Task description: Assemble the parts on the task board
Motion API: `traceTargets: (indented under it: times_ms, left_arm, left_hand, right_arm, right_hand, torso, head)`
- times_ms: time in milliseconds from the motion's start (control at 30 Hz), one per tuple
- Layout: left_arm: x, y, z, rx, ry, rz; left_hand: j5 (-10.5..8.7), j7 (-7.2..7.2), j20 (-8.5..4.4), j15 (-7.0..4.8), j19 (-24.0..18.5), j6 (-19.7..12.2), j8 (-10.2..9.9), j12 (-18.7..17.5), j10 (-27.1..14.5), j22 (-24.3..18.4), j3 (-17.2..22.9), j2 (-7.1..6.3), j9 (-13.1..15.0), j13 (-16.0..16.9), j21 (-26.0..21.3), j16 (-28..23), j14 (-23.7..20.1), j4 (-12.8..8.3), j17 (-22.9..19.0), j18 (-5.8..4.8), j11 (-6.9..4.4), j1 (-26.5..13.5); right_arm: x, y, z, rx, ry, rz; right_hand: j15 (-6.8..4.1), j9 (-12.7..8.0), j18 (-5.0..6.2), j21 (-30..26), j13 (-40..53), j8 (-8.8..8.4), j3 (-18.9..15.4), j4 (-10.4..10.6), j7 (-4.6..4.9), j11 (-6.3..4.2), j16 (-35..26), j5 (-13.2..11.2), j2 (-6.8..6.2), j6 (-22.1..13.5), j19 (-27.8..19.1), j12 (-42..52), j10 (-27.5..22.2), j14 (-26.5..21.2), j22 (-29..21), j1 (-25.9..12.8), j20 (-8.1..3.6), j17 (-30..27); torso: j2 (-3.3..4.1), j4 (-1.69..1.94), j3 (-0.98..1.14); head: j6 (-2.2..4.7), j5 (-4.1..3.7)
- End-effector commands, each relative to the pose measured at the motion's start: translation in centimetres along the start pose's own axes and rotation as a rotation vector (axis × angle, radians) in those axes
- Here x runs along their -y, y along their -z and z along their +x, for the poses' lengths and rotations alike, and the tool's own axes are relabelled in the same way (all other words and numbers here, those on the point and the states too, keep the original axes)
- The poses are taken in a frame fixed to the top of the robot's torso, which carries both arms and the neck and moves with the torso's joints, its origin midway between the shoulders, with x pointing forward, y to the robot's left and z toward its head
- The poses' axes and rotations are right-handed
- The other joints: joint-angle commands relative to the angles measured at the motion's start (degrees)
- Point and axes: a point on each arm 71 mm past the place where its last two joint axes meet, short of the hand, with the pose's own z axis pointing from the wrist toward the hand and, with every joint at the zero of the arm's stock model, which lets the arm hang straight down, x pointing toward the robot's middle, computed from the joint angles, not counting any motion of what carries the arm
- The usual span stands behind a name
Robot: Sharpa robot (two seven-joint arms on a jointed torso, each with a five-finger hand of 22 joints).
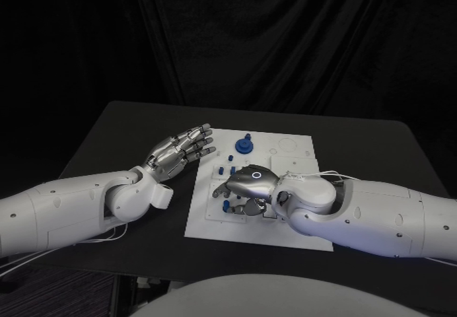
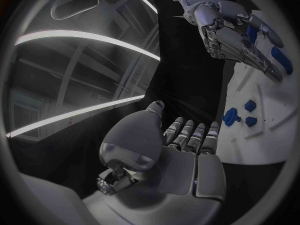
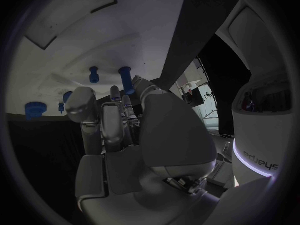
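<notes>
The white task board point(image 1: 214, 221) lies mid-table with several small blue parts on it. A wide, round blue part point(image 1: 245, 144) sits near its far edge, and short blue pegs point(image 1: 218, 170) stand near its left side. My right hand point(image 1: 251, 187) hovers low over the board's middle, fingers bent down beside a blue part point(image 1: 228, 206). In the right wrist view its fingertips point(image 3: 117, 92) reach close to a blue peg point(image 3: 125, 76); whether they grip it is hidden. My left hand point(image 1: 180, 152) is raised beside the board's left edge, fingers spread, holding nothing; its palm point(image 2: 184, 160) is bare.
The black table point(image 1: 124, 125) has bare room left of the board and behind it. In the left wrist view the board point(image 2: 262, 135) carries blue parts point(image 2: 232, 116), with my right hand point(image 2: 231, 35) above them.
</notes>
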Motion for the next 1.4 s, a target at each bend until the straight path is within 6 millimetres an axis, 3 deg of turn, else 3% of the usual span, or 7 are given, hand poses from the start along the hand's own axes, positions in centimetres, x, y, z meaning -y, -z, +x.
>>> traceTargets:
  times_ms: [33,533,833,900,1067,1233,1400]
  left_arm:
    - [0.1,0.0,0.1,-0.01,0.012,0.024]
    - [0.2,0.3,0.0,0.0,0.007,0.029]
    - [0.5,0.5,0.0,0.036,-0.021,0.065]
    - [0.6,0.5,0.0,0.042,-0.026,0.081]
    - [0.8,0.6,0.1,0.045,-0.029,0.102]
    - [0.8,0.6,0.2,0.036,-0.02,0.106]
    - [0.8,0.7,0.1,0.034,-0.018,0.101]
  left_hand:
    - [0.2,0.31,0.08,0.43,0.4,0.1,0.2,-0.2,-0.1,-0.1,0.4,0.36,0.1,0.0,0.1,0.2,0.1,0.0,0.0,-0.87,-0.43,0.3]
    - [0.21,0.42,0.07,0.44,0.4,0.2,0.3,-0.1,-0.1,-0.1,0.5,0.36,0.1,0.0,0.1,0.2,0.1,0.0,0.1,-0.88,-0.58,0.3]
    - [1.09,0.52,0.11,0.55,0.7,1.5,0.8,1.5,0.8,-0.1,0.6,-0.32,0.2,0.2,0.1,1.4,0.6,-0.6,0.2,-0.94,-0.2,0.6]
    - [1.21,0.45,0.06,0.46,0.5,1.7,0.8,1.7,0.9,-0.4,0.6,-0.36,0.3,0.2,0.0,1.4,0.5,-0.6,0.2,-0.95,-0.11,0.6]
    - [1.35,0.18,-0.13,0.02,0.2,1.8,0.9,1.9,1.1,-0.6,0.5,-0.33,0.2,0.3,-0.1,1.3,0.4,-0.4,0.2,-0.8,-0.07,0.5]
    - [1.46,0.25,-0.18,-0.12,0.2,1.8,0.9,1.9,1.1,-0.7,0.5,-0.28,0.2,0.2,-0.2,1.2,0.4,-0.3,0.2,-0.71,-0.13,0.4]
    - [1.56,0.48,-0.13,-0.16,0.2,1.8,0.9,1.8,1.1,-0.7,0.6,-0.16,0.2,0.2,-0.2,1.2,0.4,-0.3,0.2,-0.59,-0.2,0.5]
  right_arm:
    - [0.1,0.2,0.0,0.017,-0.014,0.001]
    - [3.6,5.7,-5.0,0.265,-0.136,0.068]
    - [7.9,13.5,-7.6,0.306,-0.248,0.255]
    - [8.7,15.0,-7.3,0.284,-0.283,0.316]
    - [10.0,17.6,-5.4,0.168,-0.362,0.452]
    - [10.9,19.8,-2.7,0.046,-0.401,0.611]
    - [11.0,20.4,-1.1,-0.025,-0.367,0.714]
  right_hand:
    - [0.41,-0.7,0.27,-1.3,0.4,0.05,-1.3,0.3,-0.25,0.24,-0.6,-0.6,-0.29,-0.9,-0.7,0.7,-1.4,-0.5,6.3,-0.1,0.3,-0.8]
    - [0.3,-1.9,0.7,-3.5,3.0,1.72,-5.1,3.4,1.14,-0.04,-1.7,-3.3,-0.07,3.0,-1.8,6.3,-3.8,-1.7,5.8,1.1,0.42,-2.8]
    - [-2.92,-1.1,0.95,-5.0,8.9,5.42,-3.9,4.3,2.26,-3.96,-4.5,-4.2,1.45,13.0,-1.7,18.7,7.2,-2.5,5.4,4.2,-2.2,-6.4]
    - [-4.2,-1.6,1.05,-7.3,20.7,5.12,-4.5,5.9,1.09,-5.13,-6.8,-4.5,1.81,15.4,-2.0,33.7,2.4,-2.7,4.8,4.6,-3.52,-8.4]
    - [-4.31,-0.2,0.58,-5.5,55.6,7.23,-7.0,5.4,0.35,-5.86,-4.6,-5.2,2.96,18.1,-0.5,63.8,14.4,-1.0,5.7,-0.5,-3.64,-4.6]
    - [-5.39,5.6,-2.63,15.1,84.8,14.18,-9.4,5.7,-1.11,-6.78,9.6,-5.7,2.62,17.3,6.5,79.8,33.5,6.7,10.4,-8.5,-4.75,17.9]
    - [-6.11,13.0,-3.9,23.2,85.2,21.81,-7.4,6.0,-2.08,-7.7,13.1,-5.2,1.62,14.8,8.5,80.0,33.8,8.9,12.1,-17.4,-5.49,24.9]
  torso:
    - [-0.01,0.0,-0.03]
    - [-0.1,-0.22,0.02]
    - [-0.25,-0.3,0.1]
    - [-0.31,-0.33,0.02]
    - [-0.31,-0.27,-0.14]
    - [-0.29,-0.21,-0.15]
    - [-0.26,-0.29,-0.12]
  head:
    - [-0.01,-0.06]
    - [-0.01,-0.55]
    - [-0.01,-1.47]
    - [-0.01,-1.73]
    - [-0.01,-3.01]
    - [-0.01,-3.93]
    - [-0.01,-4.04]
